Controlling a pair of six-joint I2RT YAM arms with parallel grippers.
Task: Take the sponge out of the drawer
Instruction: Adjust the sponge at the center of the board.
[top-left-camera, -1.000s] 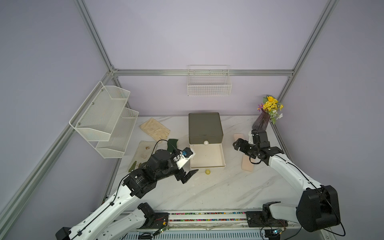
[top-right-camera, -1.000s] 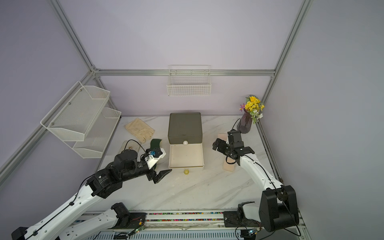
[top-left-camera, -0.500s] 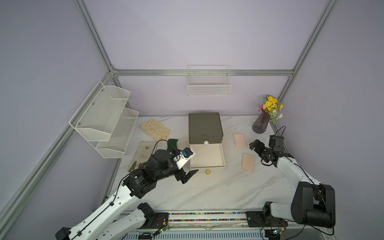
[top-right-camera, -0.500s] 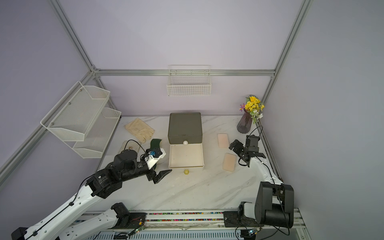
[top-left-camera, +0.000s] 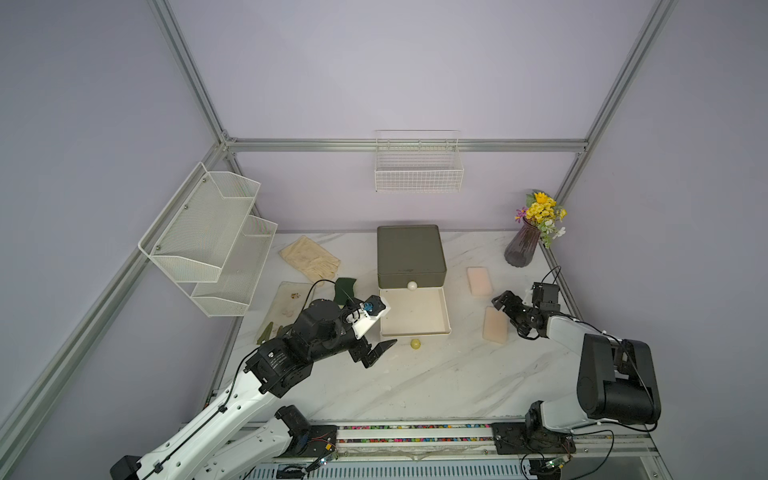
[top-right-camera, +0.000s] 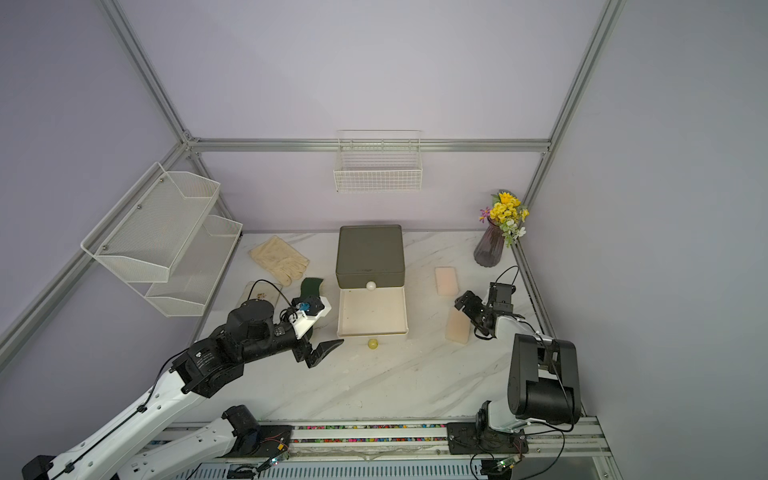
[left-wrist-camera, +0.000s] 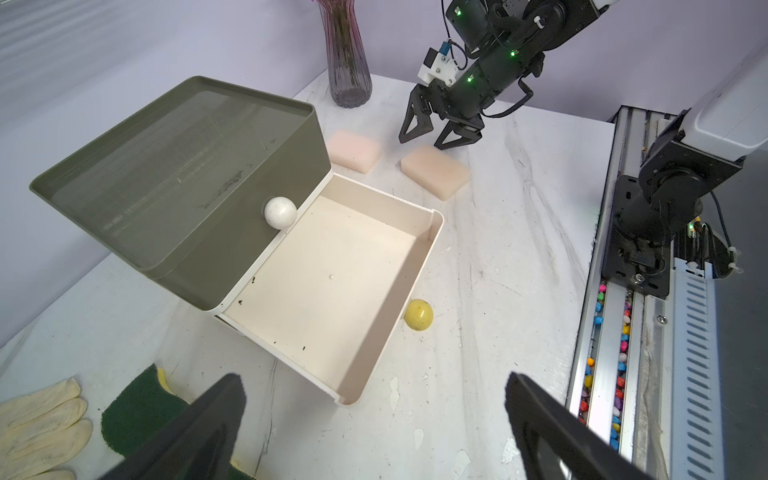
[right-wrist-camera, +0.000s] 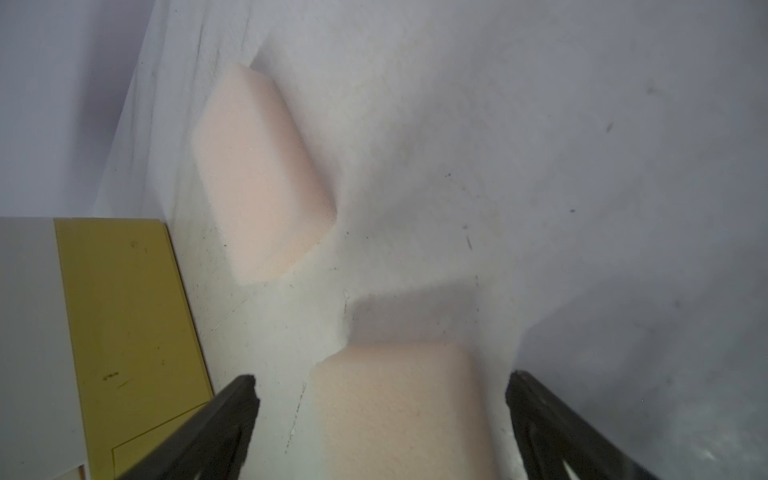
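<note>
Wire shelves (top-left-camera: 208, 237) hang on the left wall, out of the work. Below them on the bench (top-left-camera: 436, 374) lie a glove (top-left-camera: 309, 257) and a green scourer (top-left-camera: 345, 289), both left of the box and apart from the drawer.

The left hand (left-wrist-camera: 374, 380) hovers just before the drawer's front left corner, spread wide and grasping nothing. It sits near the yellow knob (top-left-camera: 415, 343), probably so it can mind the drawer.

The box (top-left-camera: 409, 249) stands mid-bench with its lower drawer (top-left-camera: 415, 333) pulled out. The left wrist view shows the drawer's floor bare save for a few specks.

Right of the drawer two pink sponges lie flat on the bench, clear of each other. The far sponge (top-left-camera: 479, 281) is beside the box and the near sponge (top-left-camera: 495, 325) is beside the drawer's front.

The right hand (left-wrist-camera: 423, 140) is released and hangs low over the near sponge. Its wrist view shows the fingers (right-wrist-camera: 232, 415) either side of that sponge with a gap to each, so nothing is gripped. I judge the near sponge to be the one from the drawer, laid aside so the drawer can close, and the task all but done.

A vase (top-left-camera: 521, 249) stands in the far right corner.
</note>
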